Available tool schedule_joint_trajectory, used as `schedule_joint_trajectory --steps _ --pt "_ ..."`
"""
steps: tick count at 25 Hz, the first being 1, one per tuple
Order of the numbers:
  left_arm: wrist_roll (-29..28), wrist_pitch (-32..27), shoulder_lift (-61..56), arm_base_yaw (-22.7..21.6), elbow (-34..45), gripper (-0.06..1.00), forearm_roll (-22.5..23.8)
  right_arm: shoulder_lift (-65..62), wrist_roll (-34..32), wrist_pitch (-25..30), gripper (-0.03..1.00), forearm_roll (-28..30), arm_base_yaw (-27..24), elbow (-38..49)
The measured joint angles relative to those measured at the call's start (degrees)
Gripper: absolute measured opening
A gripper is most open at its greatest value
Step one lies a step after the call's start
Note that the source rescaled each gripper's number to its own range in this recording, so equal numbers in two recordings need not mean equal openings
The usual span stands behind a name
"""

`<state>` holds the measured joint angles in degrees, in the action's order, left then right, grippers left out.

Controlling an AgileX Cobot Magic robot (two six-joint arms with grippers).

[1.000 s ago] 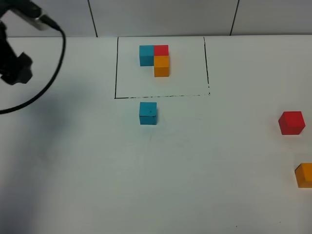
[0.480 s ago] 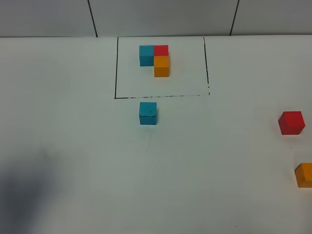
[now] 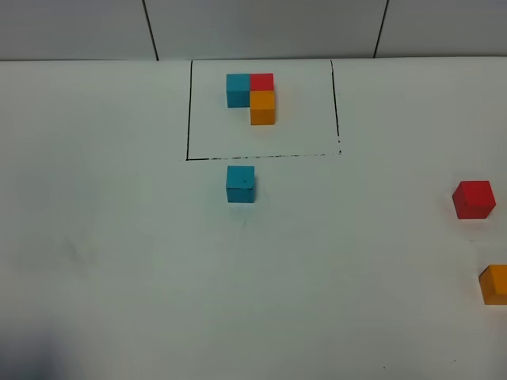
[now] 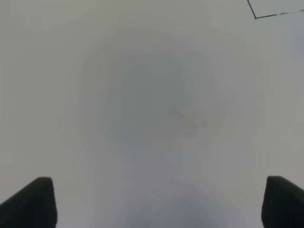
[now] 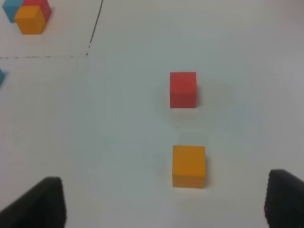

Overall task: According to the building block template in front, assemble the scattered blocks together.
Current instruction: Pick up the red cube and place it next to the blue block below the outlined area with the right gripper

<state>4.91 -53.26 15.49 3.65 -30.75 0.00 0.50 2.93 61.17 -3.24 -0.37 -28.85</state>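
**Three loose cubes waiting, both grippers empty**

From where I stand, the white table (image 3: 119,237) takes up nearly everything, and neither arm shows from above. Towards the back a thin black rectangle (image 3: 188,111) is drawn on it, I'd guess to fence the model off from the working pieces.

The left gripper (image 4: 156,202) hangs over bare tabletop with its fingers spread wide and nothing between them, only a corner of the drawn line far off. The right gripper (image 5: 164,199) is also spread and empty, looking down at the two cubes on its own side, which seems a sensible post for whichever it fetches.

Inside the frame sits the building block template (image 3: 252,95): blue and red side by side, orange tucked against the red on the near side, making an L.

The blue cube (image 3: 241,184) lies just outside the frame's near edge, close below the model's blue, likely as the anchor for the copy. The red cube (image 3: 474,199) and the orange cube (image 3: 495,284) lie well apart from it at the right edge, the orange partly cut off, so none of the joining is done
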Motion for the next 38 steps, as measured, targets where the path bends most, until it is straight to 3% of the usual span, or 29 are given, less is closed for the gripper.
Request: schedule_joint_trajectory --steps 12,20,33,38 --pt "0.94 -5.86 -10.37 0.00 1.03 0.93 -1.88 0.00 0.00 0.00 0.71 0.00 0.00 0.00" --pt "1.43 -6.36 -13.31 0.00 1.55 0.88 -2.89 0.00 0.00 0.00 0.71 0.00 0.00 0.00" --pt "1.28 -7.22 -15.82 -0.12 1.75 0.69 -2.85 0.00 0.00 0.00 0.71 0.00 0.00 0.00" --pt "1.15 -7.22 -15.82 -2.84 1.75 0.68 -2.91 0.00 0.00 0.00 0.71 0.00 0.00 0.00"
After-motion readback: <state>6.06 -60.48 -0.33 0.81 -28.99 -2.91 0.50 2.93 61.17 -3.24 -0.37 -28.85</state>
